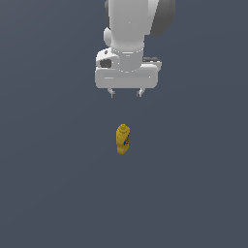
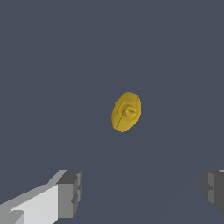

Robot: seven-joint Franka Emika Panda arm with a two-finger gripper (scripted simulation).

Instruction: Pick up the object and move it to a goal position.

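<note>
A small yellow bottle (image 1: 123, 138) with a rounded cap and a red-and-blue label mark stands upright on the grey surface in the middle of the exterior view. In the wrist view the bottle (image 2: 126, 112) shows from above as a yellow oval with its cap at the centre. My white gripper (image 1: 126, 92) hangs above and behind the bottle, well apart from it. It is open and empty, with its two fingers spread wide. In the wrist view the gripper (image 2: 142, 192) has its fingers (image 2: 70, 192) at both sides, and the bottle lies beyond the gap between them.
The flat dark grey surface (image 1: 193, 193) stretches all around the bottle. The white arm (image 1: 133, 29) fills the top middle of the exterior view.
</note>
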